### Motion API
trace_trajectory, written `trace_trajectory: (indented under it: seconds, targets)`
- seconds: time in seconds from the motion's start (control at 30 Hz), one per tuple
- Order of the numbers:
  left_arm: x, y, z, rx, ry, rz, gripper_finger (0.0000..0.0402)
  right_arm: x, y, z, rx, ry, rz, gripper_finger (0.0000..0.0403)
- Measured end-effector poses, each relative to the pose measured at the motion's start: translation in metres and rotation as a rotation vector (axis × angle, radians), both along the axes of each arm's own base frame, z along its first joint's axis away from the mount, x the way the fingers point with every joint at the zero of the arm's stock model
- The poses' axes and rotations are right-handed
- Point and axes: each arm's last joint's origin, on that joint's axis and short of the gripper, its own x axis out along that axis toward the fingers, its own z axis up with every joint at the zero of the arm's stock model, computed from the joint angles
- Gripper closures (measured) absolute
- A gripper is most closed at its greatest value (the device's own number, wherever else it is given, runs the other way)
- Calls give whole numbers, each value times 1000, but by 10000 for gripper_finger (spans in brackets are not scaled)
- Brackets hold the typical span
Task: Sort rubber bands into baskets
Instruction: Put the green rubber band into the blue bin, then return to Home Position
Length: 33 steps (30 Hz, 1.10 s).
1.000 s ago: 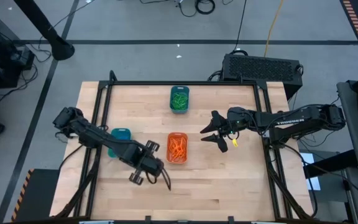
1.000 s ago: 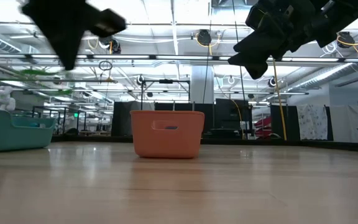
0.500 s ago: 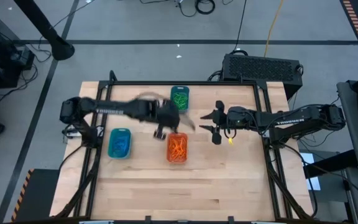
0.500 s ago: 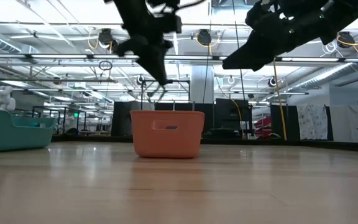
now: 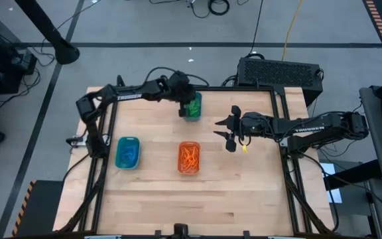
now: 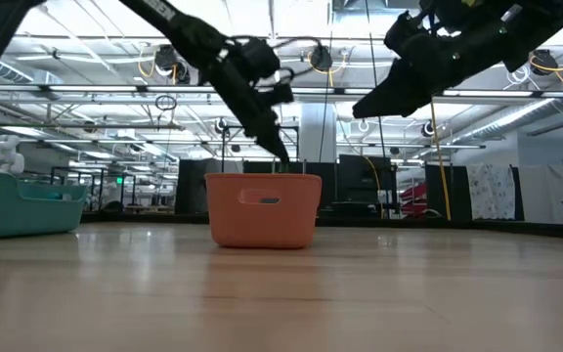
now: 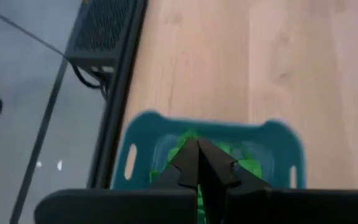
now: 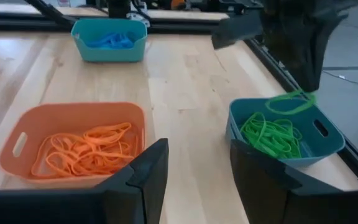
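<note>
A black box (image 5: 280, 72) is sitting beyond the dark teal basket (image 5: 191, 106). The left gripper (image 5: 185, 97) is hanging over this basket, pinching a green rubber band (image 8: 291, 103). The right gripper (image 5: 229, 131), beside it, is gaping empty. Green bands (image 8: 269, 138) are filling it

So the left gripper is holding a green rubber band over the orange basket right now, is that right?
Not quite. The left gripper does hold a green rubber band, but over the dark teal basket, which holds the other green bands, not the orange basket. The right wrist view shows it.
</note>
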Motion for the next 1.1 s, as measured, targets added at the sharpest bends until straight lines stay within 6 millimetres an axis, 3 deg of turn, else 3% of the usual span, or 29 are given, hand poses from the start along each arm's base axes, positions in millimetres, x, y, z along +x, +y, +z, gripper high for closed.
trace_trajectory:
  seconds: [0.27,0.67,1.1]
  targets:
    - [6,8,-28,-11,62,28,385,0,0,-1,-1,9,1,238]
    - [8,7,-31,-76,46,128,339,0,0,-1,0,11,0,238]
    - [7,9,-31,-30,65,186,280,0,0,-1,-1,11,1,238]
